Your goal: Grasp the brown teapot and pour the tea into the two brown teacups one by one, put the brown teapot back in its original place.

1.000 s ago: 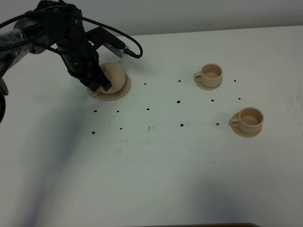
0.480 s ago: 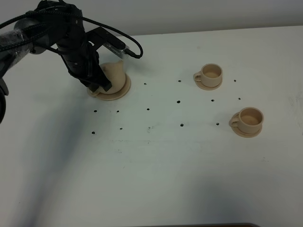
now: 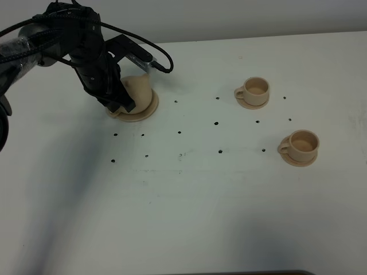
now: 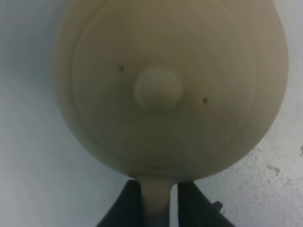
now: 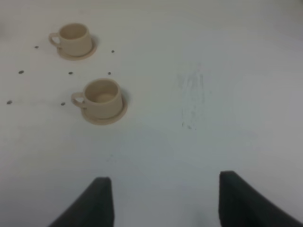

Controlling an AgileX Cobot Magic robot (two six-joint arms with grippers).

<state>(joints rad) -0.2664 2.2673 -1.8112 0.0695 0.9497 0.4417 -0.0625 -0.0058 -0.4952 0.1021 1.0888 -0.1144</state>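
The brown teapot (image 3: 139, 90) sits on its wide tan saucer disc (image 3: 151, 107) at the back left of the table. My left gripper (image 3: 121, 102) is down on the teapot's left side. In the left wrist view the knobbed lid (image 4: 157, 87) fills the frame, and my left gripper (image 4: 158, 208) has its two dark fingers closed against the loop handle (image 4: 156, 196). Two brown teacups on small saucers stand at the right, one farther (image 3: 256, 89) and one nearer (image 3: 303, 145). My right gripper (image 5: 165, 203) is open and empty, well away from both cups (image 5: 75, 39) (image 5: 102, 98).
Small dark dots (image 3: 216, 122) mark the white tabletop between the teapot and the cups. The left arm's black cable (image 3: 155, 57) loops above the teapot. The right arm does not show in the exterior high view.
Almost nothing: the left arm has shifted very slightly at the teapot's handle. The teapot stays on its disc and the cups have not moved.
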